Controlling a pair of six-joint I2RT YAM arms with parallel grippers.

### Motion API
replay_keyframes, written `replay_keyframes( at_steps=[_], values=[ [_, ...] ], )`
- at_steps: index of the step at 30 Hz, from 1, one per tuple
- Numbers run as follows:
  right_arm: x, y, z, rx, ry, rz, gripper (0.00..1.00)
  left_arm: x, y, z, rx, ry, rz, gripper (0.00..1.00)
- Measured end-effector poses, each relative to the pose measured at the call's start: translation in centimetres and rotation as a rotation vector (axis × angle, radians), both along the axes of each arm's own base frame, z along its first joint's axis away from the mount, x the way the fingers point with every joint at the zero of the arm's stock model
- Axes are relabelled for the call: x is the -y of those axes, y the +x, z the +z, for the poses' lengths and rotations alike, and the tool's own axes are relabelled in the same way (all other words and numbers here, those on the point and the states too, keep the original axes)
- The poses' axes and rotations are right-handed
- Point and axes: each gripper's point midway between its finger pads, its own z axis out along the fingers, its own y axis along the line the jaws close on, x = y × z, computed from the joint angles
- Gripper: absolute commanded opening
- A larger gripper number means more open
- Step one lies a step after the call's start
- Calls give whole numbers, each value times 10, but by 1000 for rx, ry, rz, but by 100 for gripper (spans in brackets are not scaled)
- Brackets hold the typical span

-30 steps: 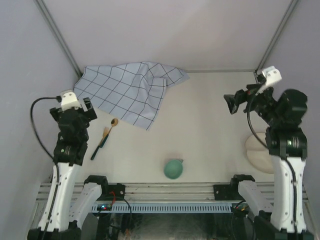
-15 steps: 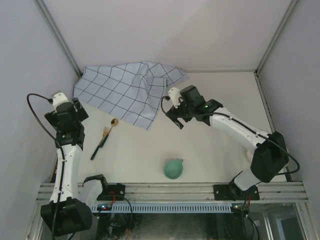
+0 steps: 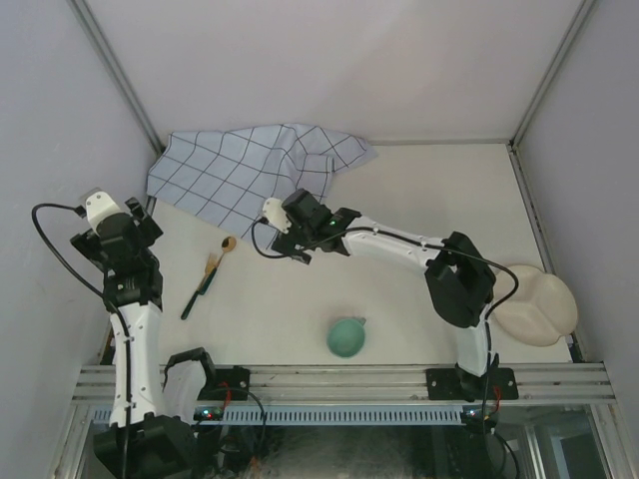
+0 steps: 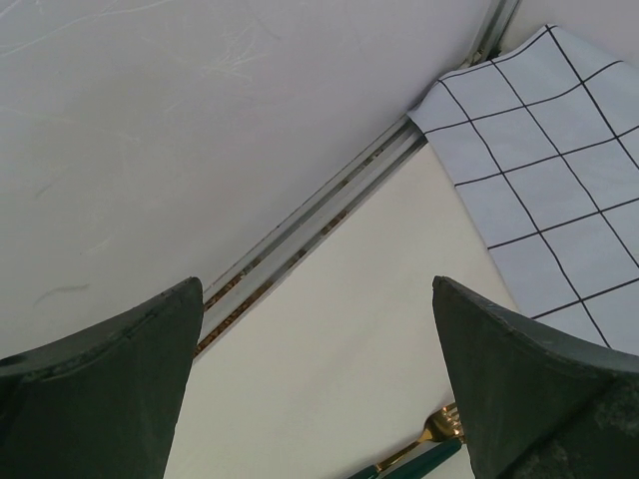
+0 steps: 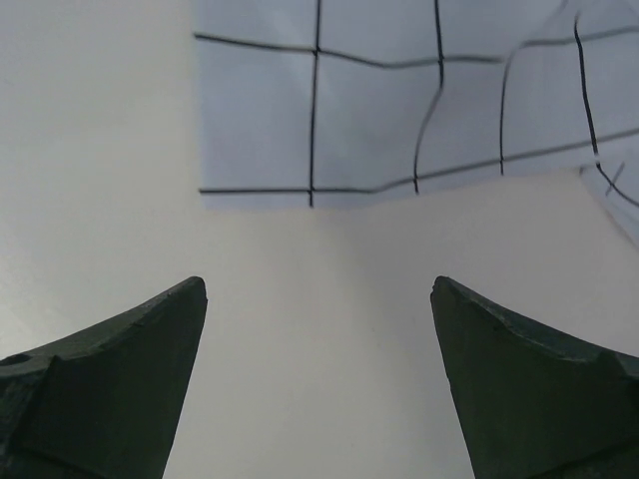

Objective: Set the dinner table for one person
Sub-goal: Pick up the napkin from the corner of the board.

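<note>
Two claws spread wide, both empty | right gripper (image 5: 318, 289) low over dinner table (image 3: 419, 220), just short of checked cloth (image 5: 399, 90) | left gripper (image 4: 318, 289) above table's left edge, fork (image 4: 419, 454) near | green cup (image 3: 346, 336) near front edge

"Where is the overhead camera?"

"High up, behind the arm bases (image 3: 190, 364). It looks down on the whole dinner table (image 3: 399, 200) from well back, with the bases along the bottom of its view."

"And the wrist ones?"

"Far closer. The left one looks out through the left gripper (image 4: 315, 289), well above the table's left side and facing the rail (image 4: 319, 215) at the wall. It catches a corner of the checked cloth (image 4: 559, 170) and the tip of a fork (image 4: 439, 429). The right one looks through the right gripper (image 5: 318, 284) down onto the cloth's edge."

"What do they share?"

"All three show the cloth. The overhead and left wrist views both show the fork."
</note>
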Motion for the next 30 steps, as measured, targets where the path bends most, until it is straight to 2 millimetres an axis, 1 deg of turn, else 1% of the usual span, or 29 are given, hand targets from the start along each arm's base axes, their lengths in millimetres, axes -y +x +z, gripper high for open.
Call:
replay_keyframes(
  at_steps=[3, 5, 7, 10, 12, 16, 20, 23, 25, 30],
  values=[
    [-28, -1, 0, -6, 19, 36, 87, 1, -2, 0, 8, 0, -1, 100],
    [-42, -4, 0, -24, 36, 51, 87, 1, -4, -1, 12, 1, -1, 100],
    [-50, -7, -3, -48, 52, 59, 86, 2, -5, -2, 11, 0, -1, 100],
    [-51, -13, -13, -100, 56, 60, 85, 2, -4, -3, 12, -4, 0, 100],
    [-52, -16, -22, -128, 54, 57, 82, 2, -3, -4, 7, -7, -1, 100],
    [-50, -20, -42, -188, 39, 54, 82, 2, -1, -11, -14, -16, -6, 100],
    [-49, -22, -55, -231, 38, 55, 82, 3, 1, -13, -21, -21, -13, 100],
    [-47, -19, -62, -254, 43, 47, 82, 3, 1, -13, -20, -22, -13, 100],
    [-44, -17, -65, -270, 46, 40, 80, 3, 1, -13, -20, -22, -13, 100],
    [-46, -4, -70, -297, 74, 21, 79, 2, 1, -13, -20, -22, -12, 100]
  ],
)
